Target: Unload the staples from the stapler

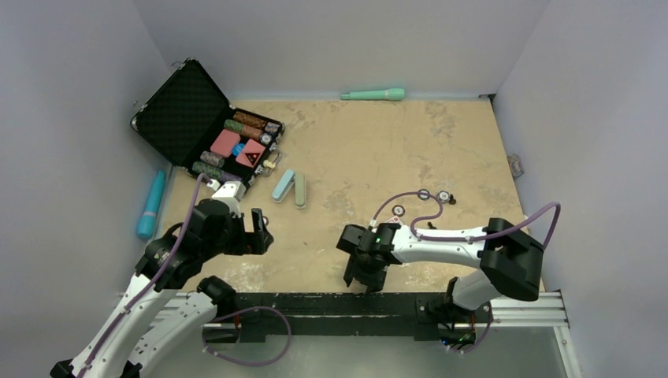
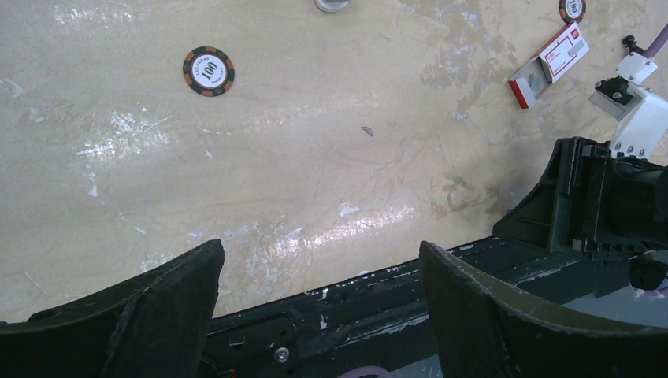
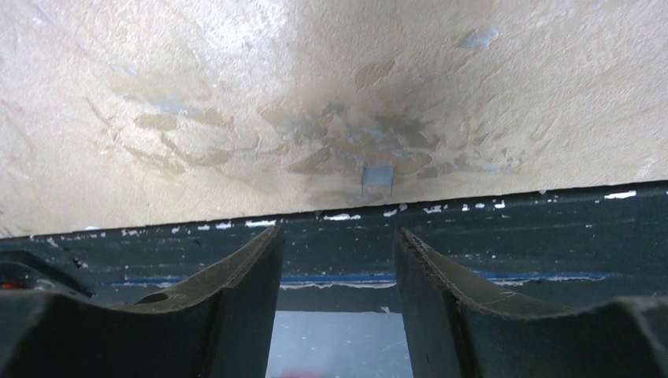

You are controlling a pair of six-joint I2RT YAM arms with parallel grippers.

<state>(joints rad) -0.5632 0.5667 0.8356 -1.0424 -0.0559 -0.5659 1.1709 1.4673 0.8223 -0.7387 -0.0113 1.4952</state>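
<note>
A small grey strip of staples [image 3: 378, 176], too small to find from overhead, lies at the near edge of the beige marbled worktop [image 1: 378, 150]. It sits just ahead of the right arm's fingers [image 3: 236, 283], which are apart with nothing between them above a black rail [image 3: 512, 228]. The left arm's fingers [image 2: 173, 299] gape wide near an orange-and-black poker chip [image 2: 209, 71]. What appears to be the pale blue-and-green stapler [image 1: 283, 186] lies well apart, beside an open black case [image 1: 185, 110].

The stapler [image 1: 290, 189] is lying on the desk [image 1: 378, 150], left of the middle, showing two long pale parts side by side, one blue and one green. A small grey strip of staples [image 3: 378, 177] is lying flat, just beside the desk's near edge.
</note>
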